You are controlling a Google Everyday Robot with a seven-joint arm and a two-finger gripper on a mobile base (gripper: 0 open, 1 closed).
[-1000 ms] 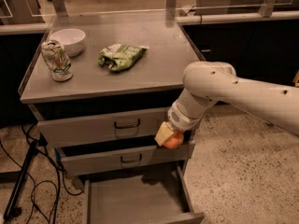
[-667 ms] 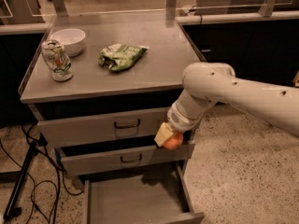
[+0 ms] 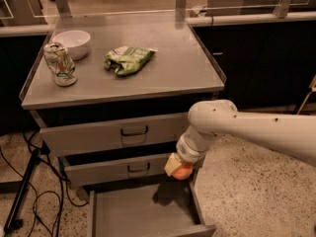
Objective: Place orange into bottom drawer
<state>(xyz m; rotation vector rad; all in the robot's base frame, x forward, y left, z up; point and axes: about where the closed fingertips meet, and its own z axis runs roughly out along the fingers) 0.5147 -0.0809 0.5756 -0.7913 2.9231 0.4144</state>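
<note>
Bowl (image 3: 72,41), can (image 3: 59,64) and snack bag (image 3: 127,59) sit on the countertop (image 3: 173,70).

The hand (image 3: 179,168) with the orange (image 3: 185,172) in its grip; above the open bottom drawer (image 3: 133,211)

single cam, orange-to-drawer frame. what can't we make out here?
All from the camera view:
- Orange: partly covered by the gripper holding it above the bottom drawer.
- Bottom drawer front: cut off by the lower edge.
- Gap between orange and drawer floor: cannot be judged from one view.
- Arm base: past the right edge.
- Can label: too small to read.
</note>
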